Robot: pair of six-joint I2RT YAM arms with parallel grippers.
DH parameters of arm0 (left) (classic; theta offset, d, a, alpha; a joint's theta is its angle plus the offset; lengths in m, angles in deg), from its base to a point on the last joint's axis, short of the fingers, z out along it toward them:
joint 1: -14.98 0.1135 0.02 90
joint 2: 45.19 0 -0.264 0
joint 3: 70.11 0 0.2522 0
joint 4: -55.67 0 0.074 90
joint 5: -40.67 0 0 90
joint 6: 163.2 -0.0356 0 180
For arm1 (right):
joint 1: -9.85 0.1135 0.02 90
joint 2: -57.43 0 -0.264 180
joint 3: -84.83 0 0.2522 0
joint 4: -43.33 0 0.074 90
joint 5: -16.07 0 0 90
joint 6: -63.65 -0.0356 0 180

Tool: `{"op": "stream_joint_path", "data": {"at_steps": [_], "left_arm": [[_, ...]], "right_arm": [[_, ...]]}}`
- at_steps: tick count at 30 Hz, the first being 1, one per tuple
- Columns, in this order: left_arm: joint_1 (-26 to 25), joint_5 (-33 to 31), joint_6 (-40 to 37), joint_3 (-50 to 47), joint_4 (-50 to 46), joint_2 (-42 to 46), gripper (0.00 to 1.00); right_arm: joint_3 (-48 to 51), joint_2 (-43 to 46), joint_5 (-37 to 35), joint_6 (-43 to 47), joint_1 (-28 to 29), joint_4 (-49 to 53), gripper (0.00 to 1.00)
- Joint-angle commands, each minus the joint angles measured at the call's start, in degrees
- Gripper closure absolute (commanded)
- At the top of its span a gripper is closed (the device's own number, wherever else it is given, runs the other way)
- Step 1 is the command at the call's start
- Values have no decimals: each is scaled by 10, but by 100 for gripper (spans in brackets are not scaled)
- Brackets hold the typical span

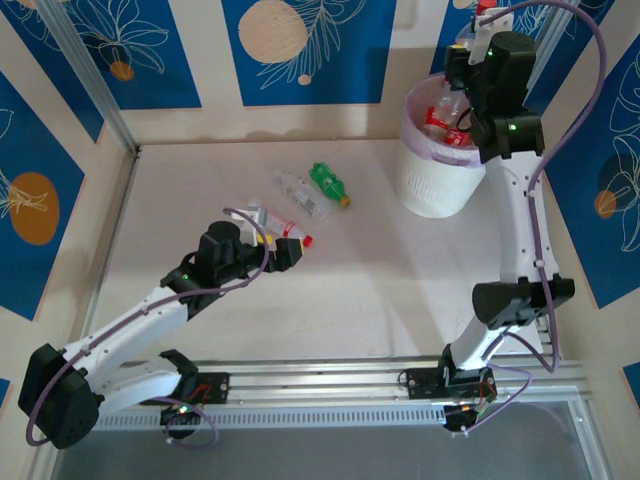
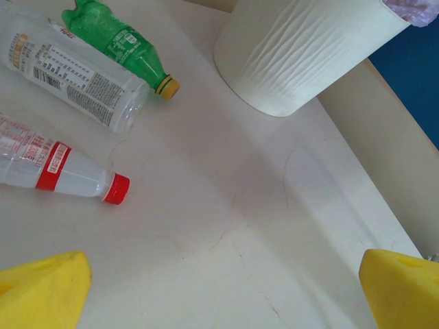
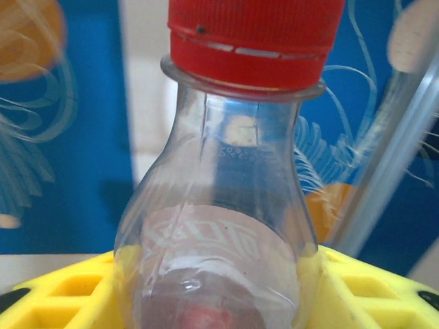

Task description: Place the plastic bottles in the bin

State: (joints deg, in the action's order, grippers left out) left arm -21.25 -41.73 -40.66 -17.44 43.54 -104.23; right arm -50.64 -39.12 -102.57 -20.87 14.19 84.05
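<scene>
Right end effector (image 1: 476,42) clamps a red-capped bottle (image 3: 219,205) above the far rim of the bin (image 1: 430,190); next, I judge, it must open squarely over the bin. Left end effector (image 1: 290,252), spread wide, hovers by loose bottles (image 1: 300,192) left of the bin

open table (image 1: 380,280), bottles (image 1: 303,193) left, bin (image 1: 430,190) right

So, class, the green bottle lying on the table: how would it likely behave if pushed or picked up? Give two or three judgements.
The green bottle lies on its side with a round body, so a sideways nudge would probably roll it. It looks like thin plastic, so it is likely light and may dent when squeezed. The smooth table suggests easy sliding.
</scene>
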Motion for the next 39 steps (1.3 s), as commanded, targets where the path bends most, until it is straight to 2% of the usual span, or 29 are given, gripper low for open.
{"op": "stream_joint_path", "data": {"at_steps": [1,5,12,22,31,39], "left_arm": [[4,-1,-1,-6,0,7,0],[5,-26,-6,-6,-21,11,0],[14,-149,49,35,-143,-20,0],[53,-169,130,86,-180,-149,0],[89,-175,158,146,-133,-276,0],[94,-185,165,237,-139,-392,0]], "right_arm": [[66,2,-65,67,-19,-77,45],[124,2,-42,46,-44,-96,45],[161,-25,31,-39,-92,-59,45],[122,-94,94,-103,-117,14,40],[75,-100,110,-104,-116,62,13],[63,-31,122,-101,-110,96,6]]}}
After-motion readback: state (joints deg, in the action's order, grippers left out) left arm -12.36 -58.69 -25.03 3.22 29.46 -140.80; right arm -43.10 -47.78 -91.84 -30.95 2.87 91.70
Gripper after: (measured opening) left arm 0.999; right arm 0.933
